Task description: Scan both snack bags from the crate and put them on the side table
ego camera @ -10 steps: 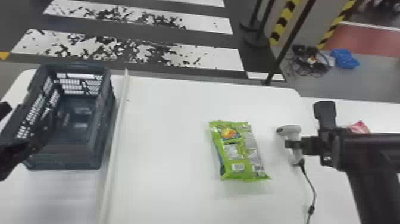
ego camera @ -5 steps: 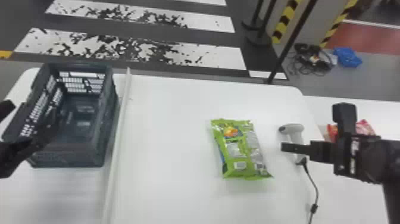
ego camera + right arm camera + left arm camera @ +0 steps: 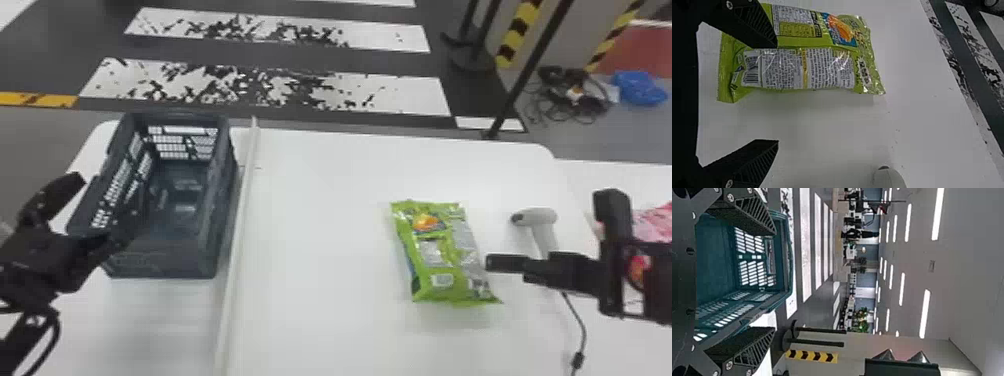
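Now, right gripper, nearer green bag; jaws wider apart

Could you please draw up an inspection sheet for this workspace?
Surface: white table, a few small specks
Crate: upright, on the left
Green snack bag: lying flat on the table
Red pack: on the side table, partly hidden
Scanner: right of the green snack bag
Clutter: white strip between crate and green snack bag
Left gripper: open, at the crate
Right gripper: open, near the green snack bag
Cables: scanner cable on the table; tangle on the floor
Surroundings: blue bundle on the floor
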